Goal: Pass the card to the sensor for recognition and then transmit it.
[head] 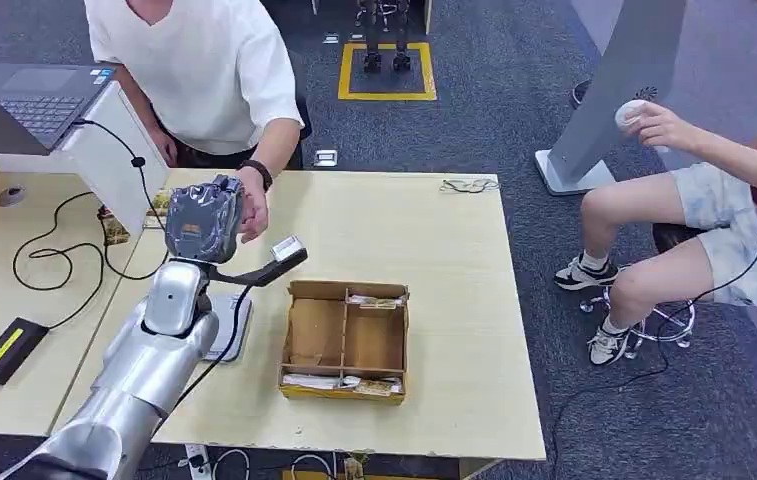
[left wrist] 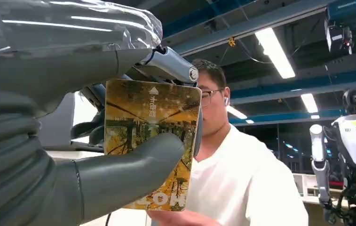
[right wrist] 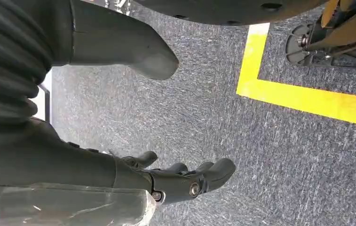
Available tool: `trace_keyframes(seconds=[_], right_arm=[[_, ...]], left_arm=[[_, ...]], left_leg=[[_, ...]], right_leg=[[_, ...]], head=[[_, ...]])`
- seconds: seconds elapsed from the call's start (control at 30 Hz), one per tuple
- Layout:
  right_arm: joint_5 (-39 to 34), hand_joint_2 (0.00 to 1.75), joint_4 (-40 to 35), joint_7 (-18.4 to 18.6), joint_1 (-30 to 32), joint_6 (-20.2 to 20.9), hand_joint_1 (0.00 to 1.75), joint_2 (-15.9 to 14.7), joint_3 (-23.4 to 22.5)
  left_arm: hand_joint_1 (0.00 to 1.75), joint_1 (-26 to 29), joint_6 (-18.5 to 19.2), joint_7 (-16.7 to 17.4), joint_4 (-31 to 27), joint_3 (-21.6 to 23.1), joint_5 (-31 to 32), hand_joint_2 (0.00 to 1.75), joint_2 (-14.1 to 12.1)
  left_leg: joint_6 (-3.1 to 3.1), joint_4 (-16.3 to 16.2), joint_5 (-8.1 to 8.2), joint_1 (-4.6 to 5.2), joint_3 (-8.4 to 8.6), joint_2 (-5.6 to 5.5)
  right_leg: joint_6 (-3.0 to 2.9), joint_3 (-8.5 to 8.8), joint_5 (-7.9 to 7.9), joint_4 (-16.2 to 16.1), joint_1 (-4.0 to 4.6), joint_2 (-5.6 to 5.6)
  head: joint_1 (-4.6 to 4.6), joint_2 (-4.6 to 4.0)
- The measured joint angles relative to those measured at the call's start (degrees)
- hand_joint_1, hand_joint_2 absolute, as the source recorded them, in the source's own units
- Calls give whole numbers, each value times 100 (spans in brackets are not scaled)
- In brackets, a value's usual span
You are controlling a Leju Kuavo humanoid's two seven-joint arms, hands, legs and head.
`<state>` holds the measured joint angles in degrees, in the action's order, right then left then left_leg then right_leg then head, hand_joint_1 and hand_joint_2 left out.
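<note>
Silver and jointed, the robot's left arm (head: 149, 360) rises from the near edge of the pale wooden tabletop (head: 434, 260) and lifts the left robot hand (head: 204, 222) over the tabletop's far left part. In the left wrist view that left robot hand (left wrist: 96, 155) grips a yellow-and-brown printed card (left wrist: 154, 136), the thick grey thumb pressed across the card's face and darker fingers behind it, the card held upright towards the person. Beside the arm, a grey flat pad (head: 231, 325) lies on the tabletop, and a black arm-mounted sensor head (head: 286, 250) stands above it, just beside the raised robot hand. To the right sits a cardboard divider box (head: 345, 340) with cards lying along its near and far compartments. Beyond the raised robot hand, a person in a white T-shirt (head: 204, 70) reaches a hand (head: 252, 205) to it from the far side of the tabletop; the card itself is hidden behind the robot hand in the head view. A second person (head: 714, 200) sits well to the right on a wheeled stool. The right robot hand (right wrist: 166, 181) hangs above blue-grey carpet (right wrist: 241, 155) with a yellow floor line (right wrist: 307, 99), holding nothing, its fingers loosely extended and apart from the thumb.
</note>
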<state>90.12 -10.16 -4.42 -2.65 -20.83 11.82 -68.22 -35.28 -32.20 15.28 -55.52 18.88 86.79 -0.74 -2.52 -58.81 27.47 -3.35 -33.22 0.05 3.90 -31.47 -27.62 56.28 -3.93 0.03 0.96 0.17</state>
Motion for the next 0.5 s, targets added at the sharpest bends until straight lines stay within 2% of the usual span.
trace_keyframes(seconds=[0.5], right_arm=[[0,175,0,-2,-1,9,0,-6,50]], left_arm=[[175,-83,-17,4,162,9,-26,175,31]], left_leg=[[0,0,0,0,-2,0]], right_leg=[[0,0,0,0,0,0]], head=[[0,0]])
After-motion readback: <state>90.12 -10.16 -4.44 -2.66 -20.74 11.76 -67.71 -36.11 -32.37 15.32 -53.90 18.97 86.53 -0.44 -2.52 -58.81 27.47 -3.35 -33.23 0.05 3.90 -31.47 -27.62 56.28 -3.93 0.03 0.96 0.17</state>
